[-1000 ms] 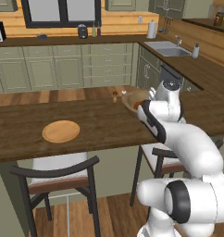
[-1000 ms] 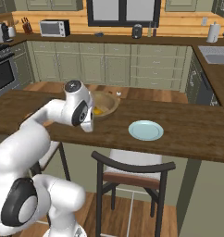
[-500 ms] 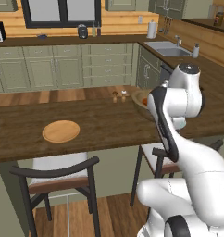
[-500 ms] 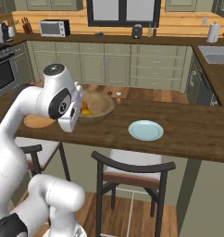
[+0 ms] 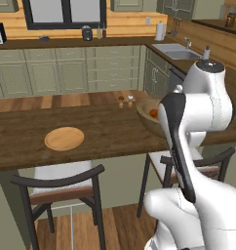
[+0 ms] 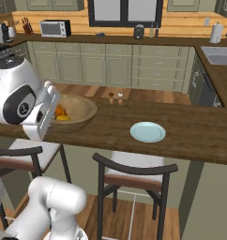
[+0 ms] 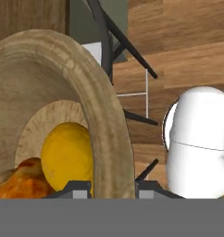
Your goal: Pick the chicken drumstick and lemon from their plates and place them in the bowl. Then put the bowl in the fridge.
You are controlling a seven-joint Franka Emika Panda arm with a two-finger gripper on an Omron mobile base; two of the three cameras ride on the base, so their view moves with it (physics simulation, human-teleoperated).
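Claw (image 7: 113,185) clamps the deep tan wooden bowl's (image 7: 109,125) rim, now lifted; yellow lemon (image 7: 67,155) and orange-brown drumstick (image 7: 19,180) inside; you head fridgeward.

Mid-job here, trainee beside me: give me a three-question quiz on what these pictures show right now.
1. True or false: the lemon and drumstick lie inside the bowl.
2. What do the gripper fingers clamp? A) bowl's rim B) teal plate C) stool
3. Fill in: the wooden plate on the counter carries ____.

Key: 1 true. 2 A, one finger inside the wall and one outside. 3 nothing.
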